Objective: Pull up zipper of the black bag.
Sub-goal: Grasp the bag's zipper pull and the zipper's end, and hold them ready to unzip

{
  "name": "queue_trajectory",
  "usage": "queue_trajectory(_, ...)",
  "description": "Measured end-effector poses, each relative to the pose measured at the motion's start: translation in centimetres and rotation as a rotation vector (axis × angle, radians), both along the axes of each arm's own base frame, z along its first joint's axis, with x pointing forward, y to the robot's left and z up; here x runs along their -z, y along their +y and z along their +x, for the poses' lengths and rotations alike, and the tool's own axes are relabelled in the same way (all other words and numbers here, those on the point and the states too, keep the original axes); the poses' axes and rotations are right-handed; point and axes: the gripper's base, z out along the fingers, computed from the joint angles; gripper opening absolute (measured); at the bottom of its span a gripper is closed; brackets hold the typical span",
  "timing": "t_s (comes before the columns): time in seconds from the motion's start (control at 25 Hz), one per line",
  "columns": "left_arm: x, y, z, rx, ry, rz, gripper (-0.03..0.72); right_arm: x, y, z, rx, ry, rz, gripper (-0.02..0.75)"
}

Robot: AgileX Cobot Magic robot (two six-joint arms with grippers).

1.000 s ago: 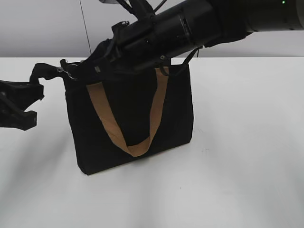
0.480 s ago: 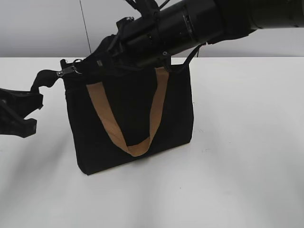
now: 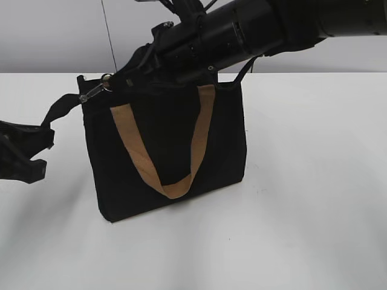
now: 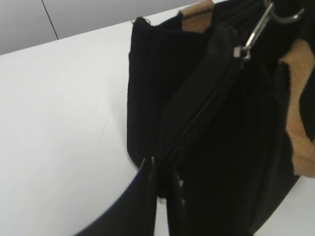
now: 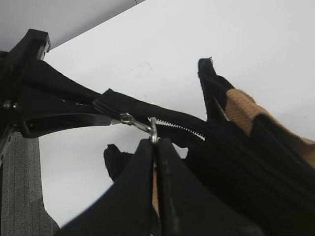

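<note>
- The right arm's bulk blocks most of the bag's top edge in the exterior view, so we can't follow the zip track there.
- We can just pick out the zipper (image 3: pixel 97 92), a small silver slider and ring at the top left corner of the black bag (image 3: pixel 169 151).
- The left gripper (image 3: pixel 24 151) is cut off by the frame's left edge; from the wrist we see its fingers (image 4: pixel 147 196) narrowed onto the black fabric end of the zip track.
- The right gripper (image 5: pixel 155 147) has its fingers pressed together on the zipper's ring pull, right at the tips.
- The bag stands upright on the white table (image 3: pixel 314 181), its long side running left to right, a tan handle (image 3: pixel 163 151) hanging down its front.
- The zip track (image 4: pixel 202 123) runs along the top, its tail strap stretched out leftward and downward to the left gripper.
- The pull tab lies in line with the track, ring end toward the bag.
</note>
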Motion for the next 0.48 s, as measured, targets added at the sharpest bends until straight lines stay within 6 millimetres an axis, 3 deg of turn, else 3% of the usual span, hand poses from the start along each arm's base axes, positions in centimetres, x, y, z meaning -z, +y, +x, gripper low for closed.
queue_trajectory(0.24,0.3,0.2,-0.1,-0.007,0.035,0.016,0.019,0.1,-0.1,0.1,-0.003,-0.019,-0.026,-0.001)
queue_trajectory(0.48,0.4,1.8,0.4,-0.09,0.053,0.022,0.019,0.2,-0.2,0.2,0.008,-0.022,-0.037,-0.001)
